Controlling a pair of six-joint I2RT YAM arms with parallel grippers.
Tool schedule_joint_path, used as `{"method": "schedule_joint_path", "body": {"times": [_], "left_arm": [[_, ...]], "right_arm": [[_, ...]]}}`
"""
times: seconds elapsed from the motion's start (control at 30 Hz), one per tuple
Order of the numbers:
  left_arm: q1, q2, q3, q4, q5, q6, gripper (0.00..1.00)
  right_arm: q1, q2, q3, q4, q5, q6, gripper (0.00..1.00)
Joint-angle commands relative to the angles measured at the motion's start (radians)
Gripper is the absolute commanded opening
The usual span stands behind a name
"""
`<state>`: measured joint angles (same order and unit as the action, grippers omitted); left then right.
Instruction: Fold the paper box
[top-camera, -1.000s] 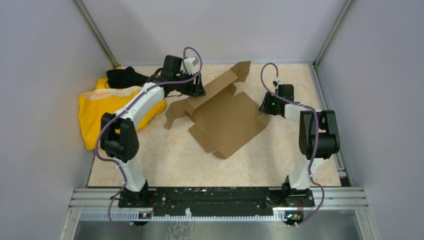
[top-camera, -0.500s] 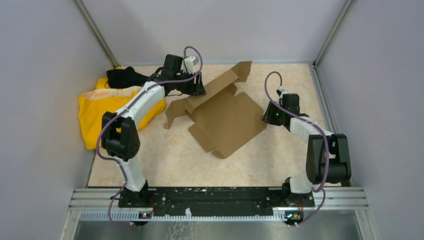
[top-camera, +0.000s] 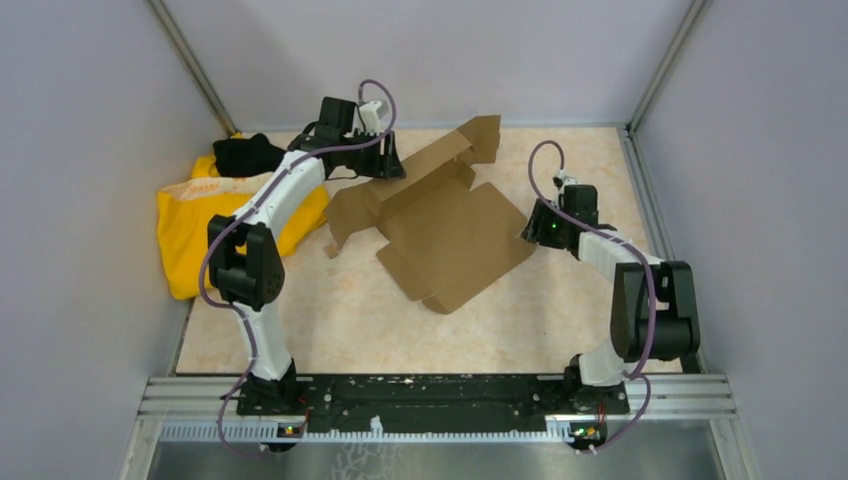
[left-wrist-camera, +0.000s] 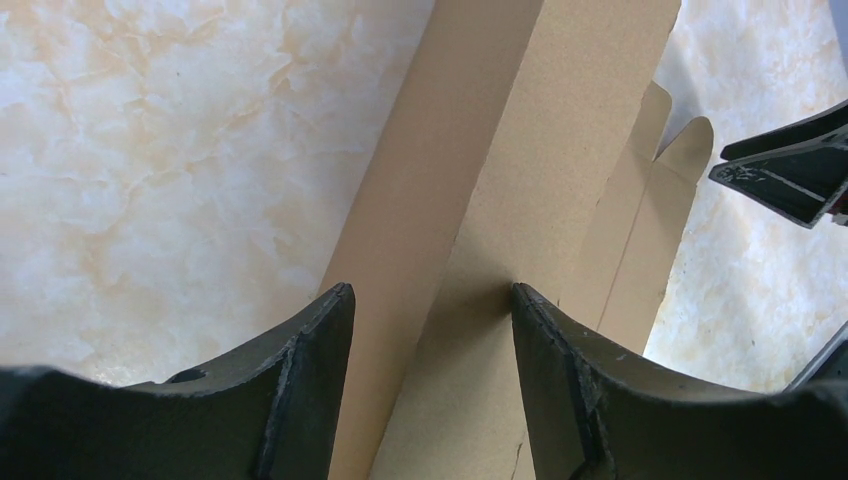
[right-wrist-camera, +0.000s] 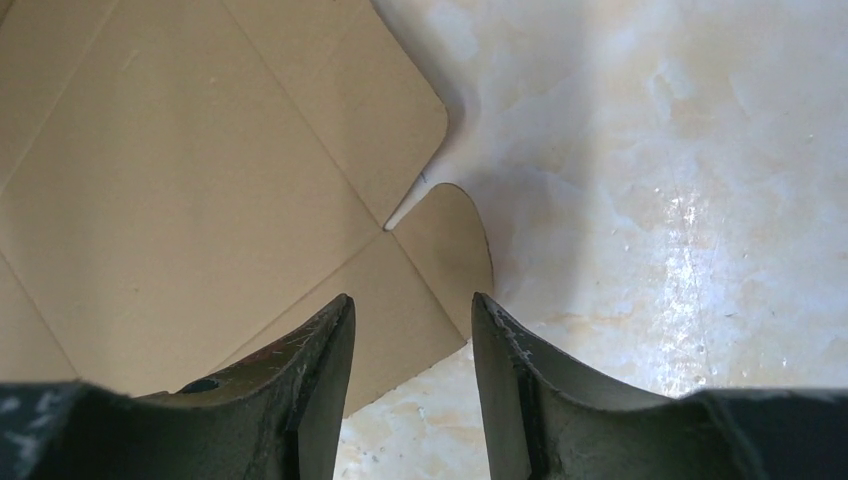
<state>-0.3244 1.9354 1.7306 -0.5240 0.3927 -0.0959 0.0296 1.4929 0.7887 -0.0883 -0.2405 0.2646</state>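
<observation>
Left fingers (left-wrist-camera: 300, 400) farther back, astride paper box (top-camera: 460, 240) fold (crease plain only wrist-side)

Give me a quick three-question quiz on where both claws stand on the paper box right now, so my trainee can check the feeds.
1. Pick one: between the fingers of the left claw lies A) a tape roll, B) cardboard of the paper box, C) nothing at all.
2. True or false: the right claw is shut on a flap.
3. Fill in: the cloth on the robot's left is ____ in colour.
Key: 1 B. 2 False, its jaws stand open over a corner tab of the box. 3 yellow.
</observation>
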Motion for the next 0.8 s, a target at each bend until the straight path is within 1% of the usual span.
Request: {"method": "schedule_joint_path", "body": {"times": [0.0,0.1,0.33,0.53,0.67,0.77], "left_arm": [[0.030,0.047,0.018,-0.079,0.009,0.049,0.65],[0.036,0.049,0.020,-0.080,0.019,0.050,0.65],[0.038,0.056,0.027,-0.085,0.026,0.054,0.65],[0.038,0.067,0.035,-0.090,0.033,0.057,0.65],[0.038,0.072,0.035,-0.091,0.046,0.055,0.65],[0.038,0.074,0.035,-0.090,0.054,0.055,0.65]], "right_arm": [[-0.004,0.044,0.021,0.108,0.030,0.002,0.48],[-0.004,0.052,0.018,0.141,0.049,0.004,0.49],[-0.005,0.070,0.030,0.159,0.062,0.002,0.50],[-0.005,0.114,0.010,0.186,0.003,0.022,0.45],[-0.003,0.098,-0.040,0.204,-0.023,0.049,0.45],[-0.003,0.077,-0.081,0.212,-0.038,0.062,0.42]]}}
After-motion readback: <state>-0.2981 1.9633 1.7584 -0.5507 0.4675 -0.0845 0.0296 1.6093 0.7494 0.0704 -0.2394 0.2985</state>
